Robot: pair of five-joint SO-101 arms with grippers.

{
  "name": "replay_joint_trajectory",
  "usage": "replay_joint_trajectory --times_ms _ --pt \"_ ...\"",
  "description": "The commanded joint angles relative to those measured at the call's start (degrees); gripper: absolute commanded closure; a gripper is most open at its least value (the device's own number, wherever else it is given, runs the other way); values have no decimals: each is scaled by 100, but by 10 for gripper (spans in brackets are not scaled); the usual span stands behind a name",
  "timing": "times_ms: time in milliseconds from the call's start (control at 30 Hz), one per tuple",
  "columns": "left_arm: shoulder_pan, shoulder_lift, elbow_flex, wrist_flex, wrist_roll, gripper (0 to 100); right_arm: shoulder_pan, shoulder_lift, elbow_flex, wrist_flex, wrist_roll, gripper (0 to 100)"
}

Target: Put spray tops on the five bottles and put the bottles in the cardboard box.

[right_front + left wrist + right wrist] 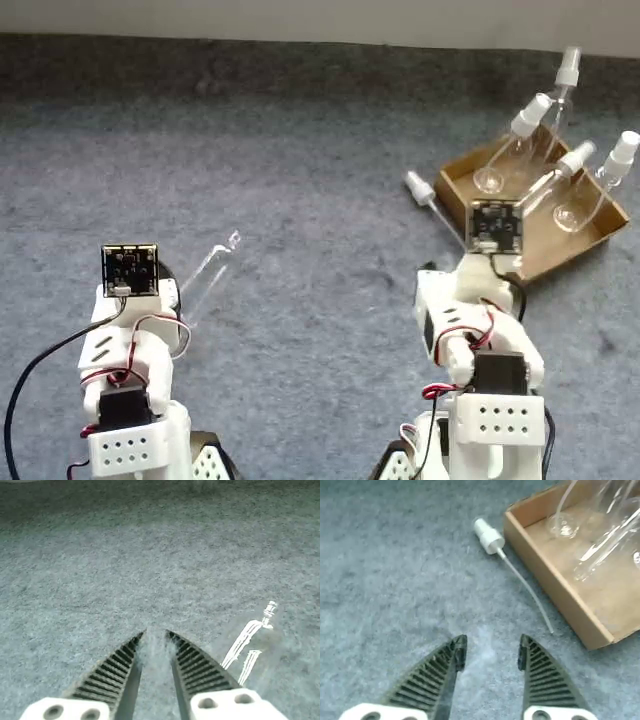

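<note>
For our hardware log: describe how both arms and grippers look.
The left arm and right arm are white with black motors and looping red, black and white wires; each wrist carries a black square camera board. The left gripper and right gripper have tapered dark fingers, ribbed inside, on white mounts.

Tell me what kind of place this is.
Probably a tabletop robot test bench: two small arms sit side by side on a grey carpet-like mat, with a cardboard box holding clear spray bottles.
</note>
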Motion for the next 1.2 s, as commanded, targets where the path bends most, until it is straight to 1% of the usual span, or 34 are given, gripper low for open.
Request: replay_joint_trajectory --times_ms 0,67,167,300,567,767,900,1000,1067,1167 --pt "-110 -48 110 -79 -62 982 -796 -119 40 -277 -9 966" --pt "-321 -57 101 -105 -62 982 -1191 -101 75 -488 -9 995" --pt "-804 -66 84 -114 -44 982 -1631 171 57 -769 -53 991" --pt "-1182 -66 -48 -114 -26 982 -2018 998 -382 -1147 -624 991" --pt "-1446 -66 -136 -88 -18 982 -3116 3565 -2053 -1130 -730 991" --pt "-1446 -66 -119 -105 -18 982 -3468 5253 -3407 -1130 -818 991" --pt "-1446 -66 -101 -114 -18 982 -3503 6053 -4189 -1130 -1705 991" --pt "-1437 -66 -92 -114 -18 982 -3503 6484 -4822 -1130 -2224 991" --pt "-1437 -66 -92 -114 -18 982 -3574 6677 -5174 -1130 -2505 991" --pt "-1402 -66 -92 -114 -18 982 -3837 6932 -5552 -1130 -2629 991"
